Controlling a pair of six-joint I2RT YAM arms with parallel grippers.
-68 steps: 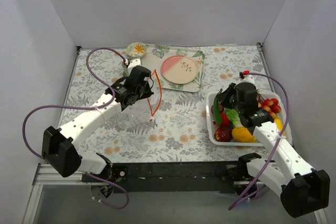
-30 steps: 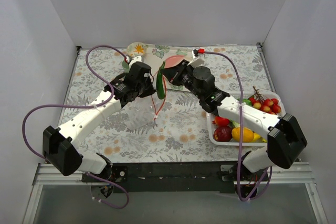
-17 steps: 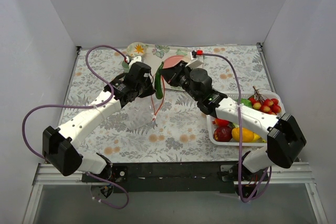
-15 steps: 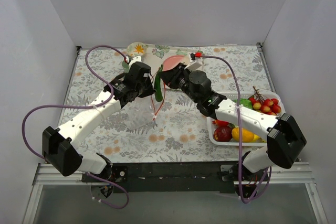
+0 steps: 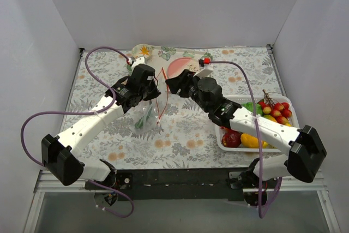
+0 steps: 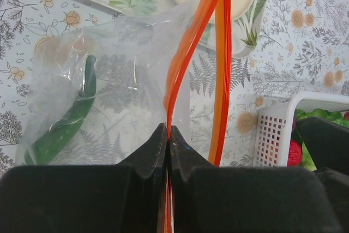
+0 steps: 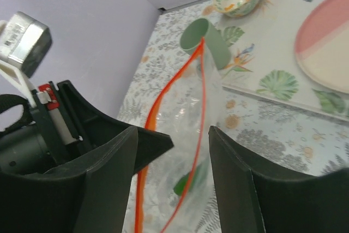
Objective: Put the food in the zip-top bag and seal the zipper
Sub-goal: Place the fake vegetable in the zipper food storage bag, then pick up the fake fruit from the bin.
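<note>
Green veg [image 6: 64, 124] left R gripper [image 7: 172, 133] since last frame, now lies inside zip-top bag [image 6: 117, 53]. We see R jaws wide apart, empty, beside bag mouth. L gripper [image 6: 168, 135] clamped on zipper [image 6: 182, 64], mouth held up. Cherries [image 5: 278, 108] in basket [image 6: 272, 135].

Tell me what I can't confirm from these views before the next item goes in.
Left wrist: bottom of the zip-top bag, behind the left jaws.
Top external: part of the white basket, under the right arm.
Right wrist: shape of the green vegetable, blurred through the bag's plastic.
</note>
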